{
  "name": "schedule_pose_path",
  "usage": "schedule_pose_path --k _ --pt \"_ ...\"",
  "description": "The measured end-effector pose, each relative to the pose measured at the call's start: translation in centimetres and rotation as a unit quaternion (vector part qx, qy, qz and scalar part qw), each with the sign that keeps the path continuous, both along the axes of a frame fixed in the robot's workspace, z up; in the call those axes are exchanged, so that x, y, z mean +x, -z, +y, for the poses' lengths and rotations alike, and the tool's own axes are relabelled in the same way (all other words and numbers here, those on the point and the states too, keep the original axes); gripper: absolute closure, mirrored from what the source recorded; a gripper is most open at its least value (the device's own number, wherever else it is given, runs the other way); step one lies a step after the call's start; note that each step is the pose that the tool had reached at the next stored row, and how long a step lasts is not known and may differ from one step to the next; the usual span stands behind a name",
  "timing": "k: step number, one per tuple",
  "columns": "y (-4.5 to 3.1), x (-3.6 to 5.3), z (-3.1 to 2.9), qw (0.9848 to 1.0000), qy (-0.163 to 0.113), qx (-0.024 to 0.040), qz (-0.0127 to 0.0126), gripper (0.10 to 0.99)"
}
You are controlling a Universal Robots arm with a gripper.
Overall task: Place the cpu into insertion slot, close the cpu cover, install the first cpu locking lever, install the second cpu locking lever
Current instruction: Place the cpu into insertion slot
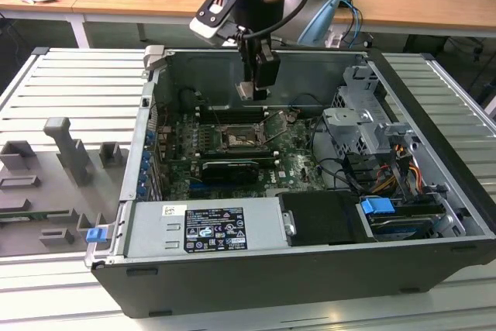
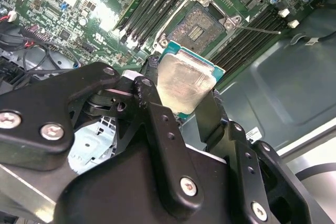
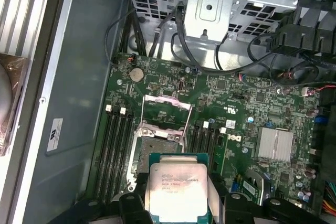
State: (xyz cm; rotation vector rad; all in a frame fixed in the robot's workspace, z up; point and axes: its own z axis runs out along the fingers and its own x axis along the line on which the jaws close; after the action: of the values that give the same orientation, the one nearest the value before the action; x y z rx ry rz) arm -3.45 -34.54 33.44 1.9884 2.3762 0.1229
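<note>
Closest to the lens in the second wrist view, the black gripper (image 2: 181,92) is pinching the cpu (image 2: 184,80) by two opposite edges, and I am seeing its pale metal top facing the camera with a green rim showing around it. I am holding the chip in the air above the motherboard, not touching it. In the first wrist view the gripper (image 3: 178,204) is carrying the cpu (image 3: 176,190) just short of the insertion slot (image 3: 157,153), whose dark centre is lying bare. The cpu cover (image 3: 168,99) is standing open, tilted up from the slot's far edge. Long black memory slots (image 3: 116,150) are running along both sides of the slot.

In the second wrist view the insertion slot (image 2: 197,27) is sitting beyond the chip, and a thin metal lever (image 2: 260,30) is sticking out beside it.

From the exterior view I am watching the gripper (image 1: 254,87) hanging inside the open computer case (image 1: 434,191), above the insertion slot (image 1: 236,139), with the cpu (image 1: 246,91) at its tip. The case is lying on a ribbed metal desk (image 1: 70,83), and grey fixtures (image 1: 74,149) are sitting on the exterior view's left.
</note>
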Motion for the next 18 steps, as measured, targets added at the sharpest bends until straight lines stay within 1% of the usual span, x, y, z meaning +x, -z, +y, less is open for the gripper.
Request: schedule_pose_path --k 4,13,18 --pt "0.15 0.0 0.0 1.0 0.0 0.0 0.0 0.557" --pt "0.98 0.0 0.0 1.0 0.003 0.0 0.0 0.557" --pt "1.29 0.0 0.0 1.0 0.004 0.0 0.0 0.557"
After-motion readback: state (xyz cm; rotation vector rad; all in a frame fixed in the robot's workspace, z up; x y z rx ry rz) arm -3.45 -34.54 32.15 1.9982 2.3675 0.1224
